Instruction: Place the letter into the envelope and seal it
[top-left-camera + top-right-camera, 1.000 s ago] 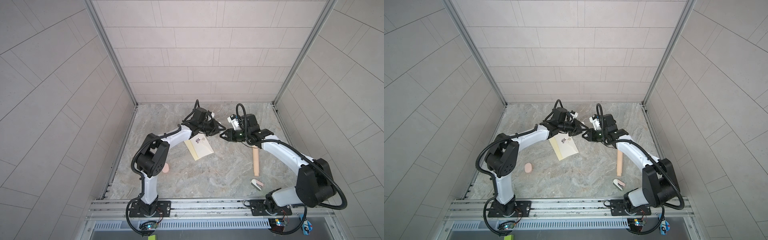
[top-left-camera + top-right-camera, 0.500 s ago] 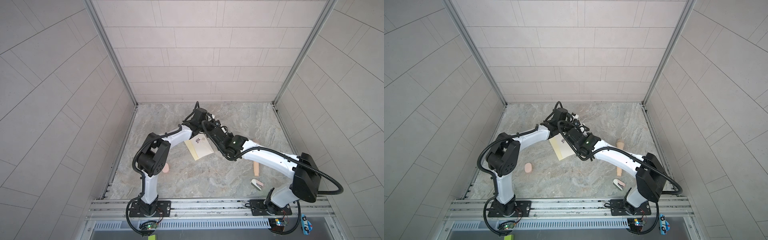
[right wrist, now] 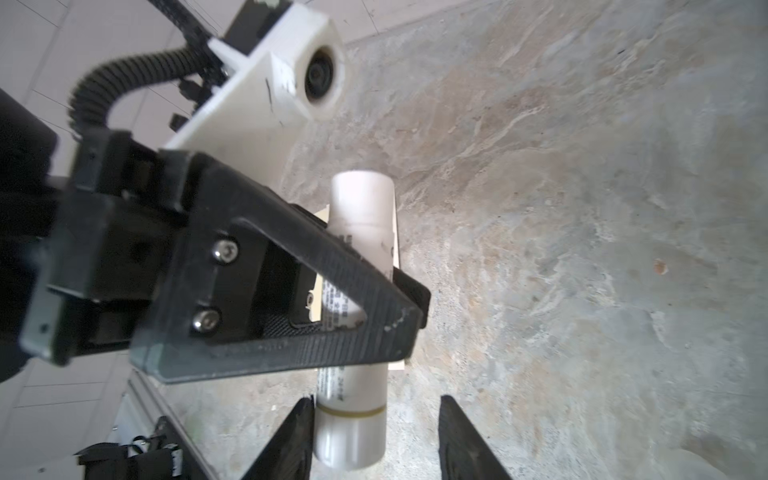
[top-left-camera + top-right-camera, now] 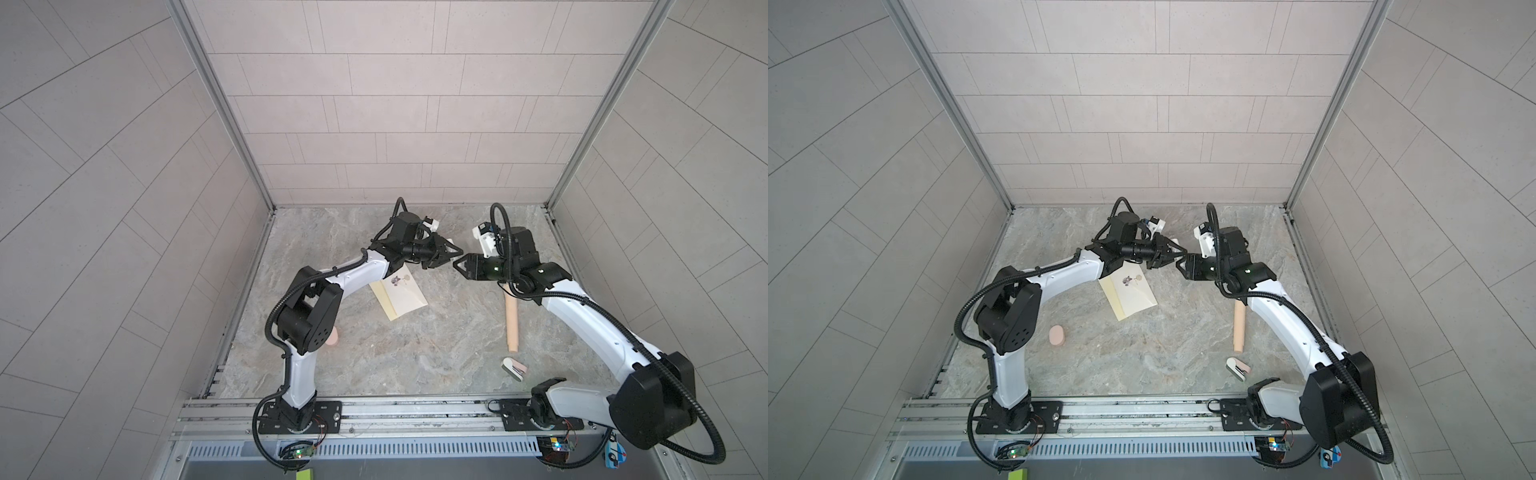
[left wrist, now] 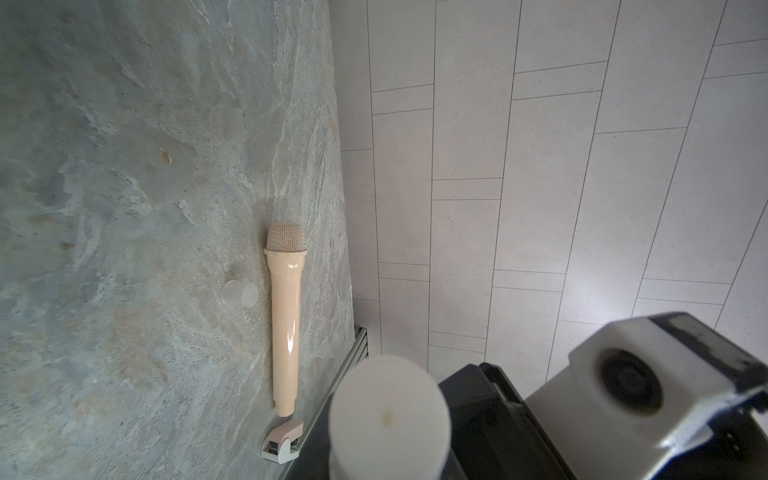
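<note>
Only really get the grip from the right wrist view: left gripper [image 3: 411, 307] pinched tight around the middle of a white tube [image 3: 361, 216] with small print on it. Can't make that tube out properly in both top views, just two black grippers nose to nose above the table [image 4: 415, 365].

Same wrist view for the right gripper [image 3: 376, 399]: fingers [image 3: 297, 432] spread on either side of the tube's banded end, one just beside it, maybe touching, the other well clear. Not clamping anything.

From the left wrist view, looking straight at the tube's round end, plus a small clear cap [image 5: 240, 294] lying just beside a beige microphone [image 5: 286, 316], and a little beige clip [image 5: 282, 442] past its tail. Couldn't pick that cap out from above.

Spotted the envelope [image 4: 399, 295] in both top views: flat on the table, dark mark up, far corner tucked under the left forearm, pale yellow strip along one edge. Near both grippers but on the rail side of them, touched by neither. Can't tell where the letter is.
</note>
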